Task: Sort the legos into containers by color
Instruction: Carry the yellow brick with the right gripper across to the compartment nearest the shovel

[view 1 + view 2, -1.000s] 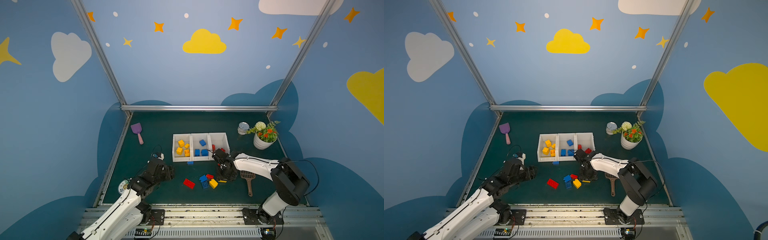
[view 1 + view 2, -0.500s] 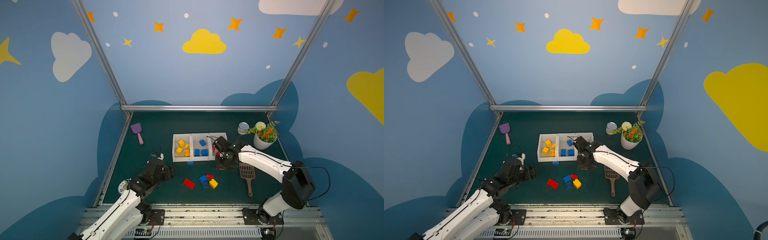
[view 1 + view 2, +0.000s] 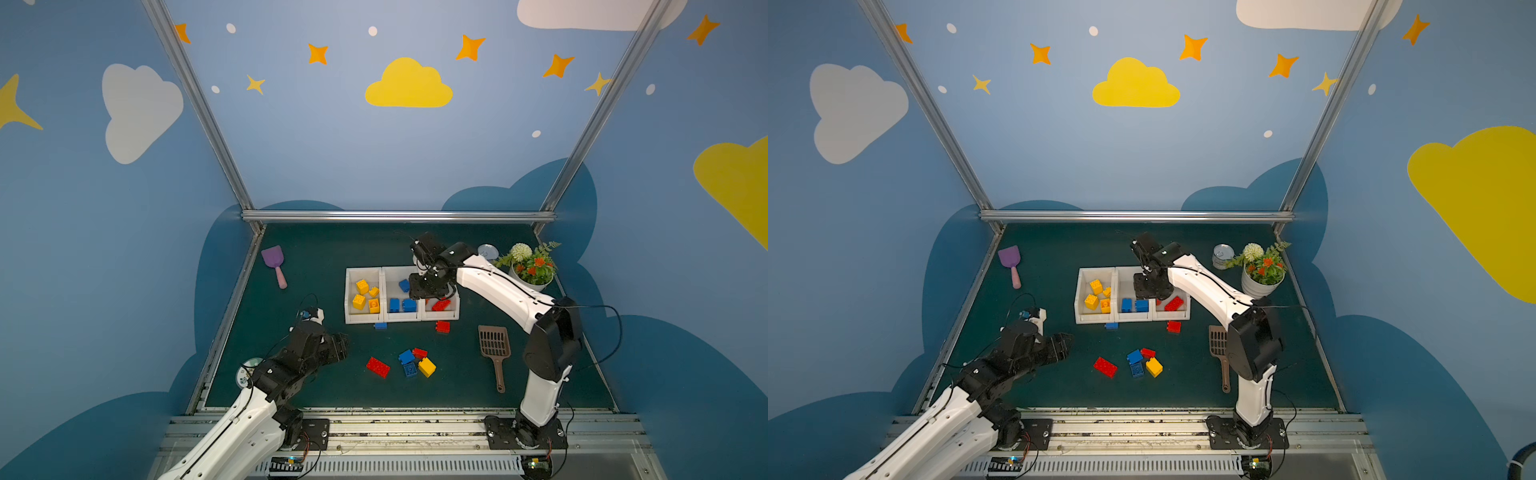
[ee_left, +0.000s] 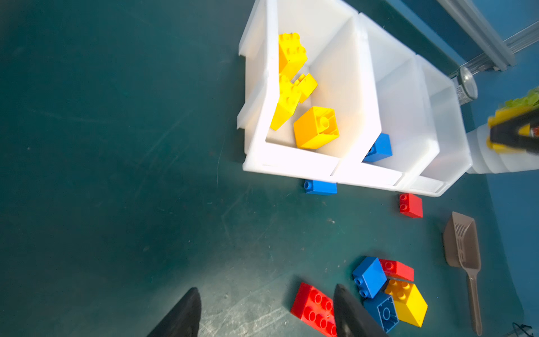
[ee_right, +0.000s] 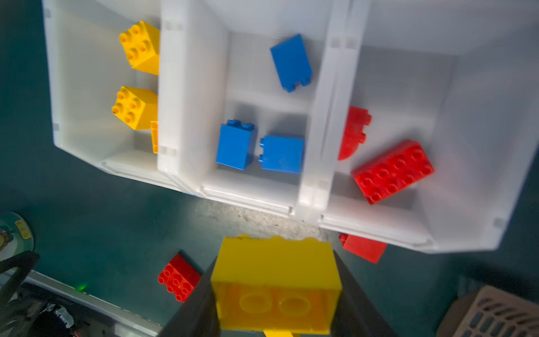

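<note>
Lego [image 5: 275, 284] apparently within right claw [image 5: 274, 262]

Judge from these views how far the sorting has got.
Done: four yellow bricks, three blue bricks and two red bricks lie in separate bins. In hand: the right gripper holds a yellow oblong brick. Left: seven loose bricks on the mat; the left gripper is open, empty.

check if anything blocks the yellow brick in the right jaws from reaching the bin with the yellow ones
Nothing visible does. The right gripper holds the yellow brick above the row of bins. The yellow bin is open-topped with bare floor showing; only the lower blue bin lies between, and the left gripper sits apart.
</note>
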Controlling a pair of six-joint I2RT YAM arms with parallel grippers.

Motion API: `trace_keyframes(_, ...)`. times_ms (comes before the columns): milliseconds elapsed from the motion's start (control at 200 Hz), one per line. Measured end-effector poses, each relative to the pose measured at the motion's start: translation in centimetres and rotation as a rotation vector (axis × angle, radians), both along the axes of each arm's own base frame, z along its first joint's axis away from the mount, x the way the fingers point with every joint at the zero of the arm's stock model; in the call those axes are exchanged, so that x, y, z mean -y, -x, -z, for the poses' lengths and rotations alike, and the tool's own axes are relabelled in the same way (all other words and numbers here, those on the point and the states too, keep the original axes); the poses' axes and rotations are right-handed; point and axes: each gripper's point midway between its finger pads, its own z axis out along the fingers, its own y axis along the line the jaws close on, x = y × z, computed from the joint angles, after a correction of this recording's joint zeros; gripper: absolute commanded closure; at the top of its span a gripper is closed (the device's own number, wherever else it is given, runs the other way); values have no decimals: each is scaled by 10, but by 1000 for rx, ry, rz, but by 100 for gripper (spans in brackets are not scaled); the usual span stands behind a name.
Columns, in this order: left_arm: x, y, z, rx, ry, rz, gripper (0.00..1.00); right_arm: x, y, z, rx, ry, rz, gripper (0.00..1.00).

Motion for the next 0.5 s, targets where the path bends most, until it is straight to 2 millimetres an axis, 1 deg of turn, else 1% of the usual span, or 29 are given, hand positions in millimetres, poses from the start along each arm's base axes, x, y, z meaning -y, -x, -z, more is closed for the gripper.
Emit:
trace_keyframes(145, -1, 3, 5, -19, -5, -4, 28, -42, -9, -6, 17, -42, -81, 55)
trace_keyframes(280, -2, 4, 5, -20, 2, -10, 28, -80, -18, -9, 32, -85, -143, 55)
trace_keyframes(395, -2, 4, 3, -15, 8, -13, 28, -105, -22, -2, 25, -113, -184, 55)
trace_keyframes(501, -3, 6, 3, -10, 15, -16, 28, -120, -25, 10, 10, -127, -209, 54)
